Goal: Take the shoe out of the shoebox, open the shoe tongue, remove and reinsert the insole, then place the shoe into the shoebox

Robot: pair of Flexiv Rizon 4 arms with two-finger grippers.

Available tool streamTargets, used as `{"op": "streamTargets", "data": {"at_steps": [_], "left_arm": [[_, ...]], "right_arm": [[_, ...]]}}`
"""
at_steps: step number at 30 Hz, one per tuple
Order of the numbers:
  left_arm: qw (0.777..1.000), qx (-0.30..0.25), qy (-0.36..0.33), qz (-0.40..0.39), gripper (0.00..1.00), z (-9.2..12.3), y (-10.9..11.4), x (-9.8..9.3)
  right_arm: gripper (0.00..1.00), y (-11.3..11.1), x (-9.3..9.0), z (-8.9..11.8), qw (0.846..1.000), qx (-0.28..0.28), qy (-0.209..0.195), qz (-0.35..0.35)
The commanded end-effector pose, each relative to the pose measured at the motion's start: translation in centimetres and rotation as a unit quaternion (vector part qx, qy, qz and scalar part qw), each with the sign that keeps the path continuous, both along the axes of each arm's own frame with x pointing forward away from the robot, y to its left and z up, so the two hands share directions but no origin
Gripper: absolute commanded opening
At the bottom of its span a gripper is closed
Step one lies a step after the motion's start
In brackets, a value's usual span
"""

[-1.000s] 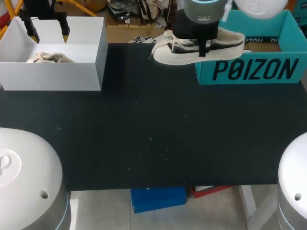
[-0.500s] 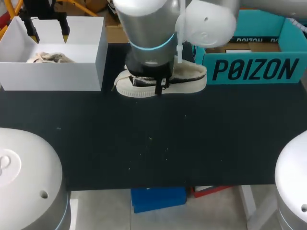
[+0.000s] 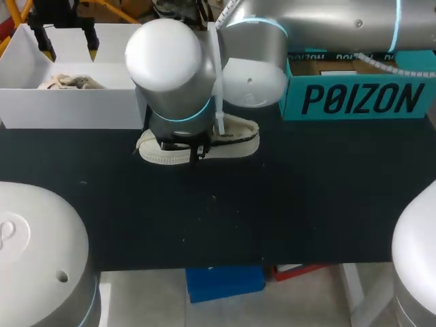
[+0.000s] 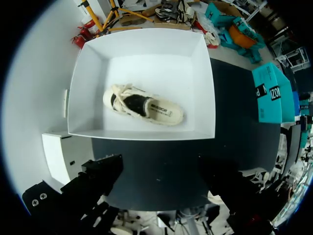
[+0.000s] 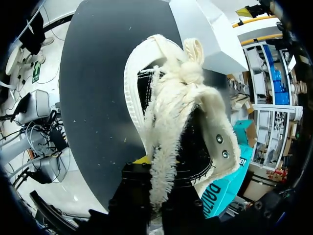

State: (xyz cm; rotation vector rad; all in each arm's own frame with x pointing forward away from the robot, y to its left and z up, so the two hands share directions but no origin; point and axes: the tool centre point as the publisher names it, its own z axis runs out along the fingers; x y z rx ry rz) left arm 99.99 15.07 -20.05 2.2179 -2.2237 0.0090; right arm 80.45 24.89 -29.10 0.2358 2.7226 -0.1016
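Shoe (image 3: pixel 235 142) carried left from shoebox (image 3: pixel 354 99), clamped in right gripper (image 5: pixel 155 169); long axis left-right, toe left; left gripper (image 3: pixel 69 48) splayed, far-left.

Robotics lab workbench: a black-topped table (image 3: pixel 286 204) with two large white-and-grey robot arms mounted at it, the left arm (image 3: pixel 34 252) near left, the right arm (image 3: pixel 327 24) crossing from far right. Open white box (image 3: pixel 75 109) and teal shoebox (image 3: pixel 361 99) along the far edge.
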Motion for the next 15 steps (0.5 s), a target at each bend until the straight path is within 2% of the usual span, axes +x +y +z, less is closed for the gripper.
{"op": "streamTargets", "data": {"at_steps": [1,15], "left_arm": [[1.000,0.001,0.001,0.001,1.00,0.0,0.0,0.0],[1.000,0.001,0.001,0.001,1.00,0.0,0.0,0.0]], "right_arm": [[0.00,-0.1,0.2,-2.6,1.000,0.019,-0.003,0.014],[0.00,-1.0,-1.1,-8.1,0.996,0.072,0.022,0.038]]}}
